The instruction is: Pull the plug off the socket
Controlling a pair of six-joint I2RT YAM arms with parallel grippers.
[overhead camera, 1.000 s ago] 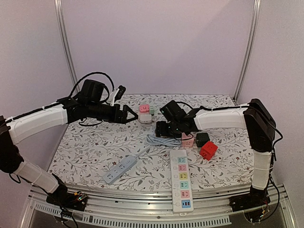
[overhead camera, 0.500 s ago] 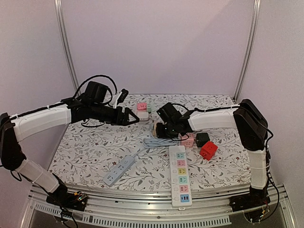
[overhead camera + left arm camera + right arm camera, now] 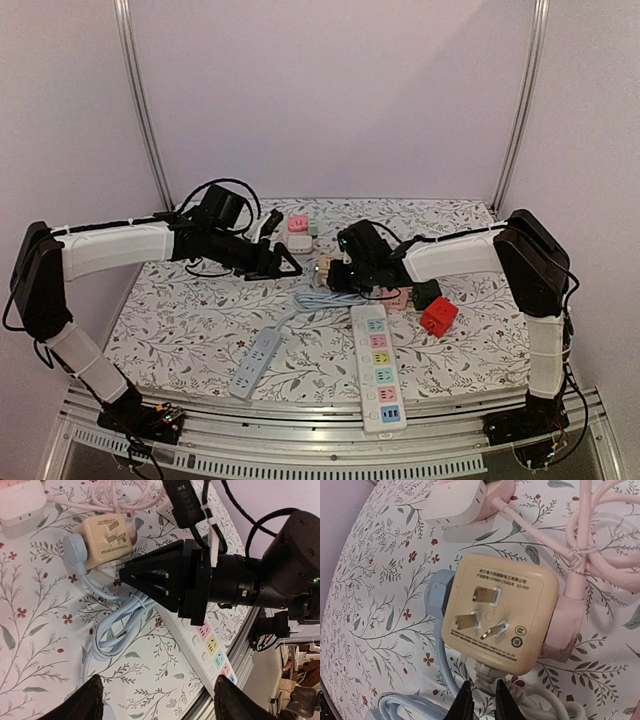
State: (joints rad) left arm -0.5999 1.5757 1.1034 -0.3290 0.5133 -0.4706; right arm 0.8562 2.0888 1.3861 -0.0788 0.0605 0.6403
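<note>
Counter (image 3: 170, 330) with a floral cover, both arms reaching to its middle, somewhat toward the far edge; cream adapter block (image 3: 495, 612) lies there with its three metal prongs facing up. Blue plug (image 3: 436, 594) sits in the block's left face as the right wrist view shows it; pink plug (image 3: 563, 630) sits in its right face; white plug (image 3: 481, 672) sits in the face nearest that camera. Right end effector (image 3: 483, 695) is pressed almost together, its fingertips just short of the white plug beside the block; left end effector (image 3: 287, 263) stands spread wide, hovering near the block on the side toward the left edge, apart from it. Blue cable (image 3: 112, 637) runs from the blue plug into a loose coil on the counter, closer to the near edge than the block. Long white power strip (image 3: 378, 365) with coloured sockets lies toward the near edge, right of centre; grey power strip (image 3: 255, 362) lies to its left; red cube (image 3: 438, 316) and black cube (image 3: 428, 291) rest toward the right edge.
</note>
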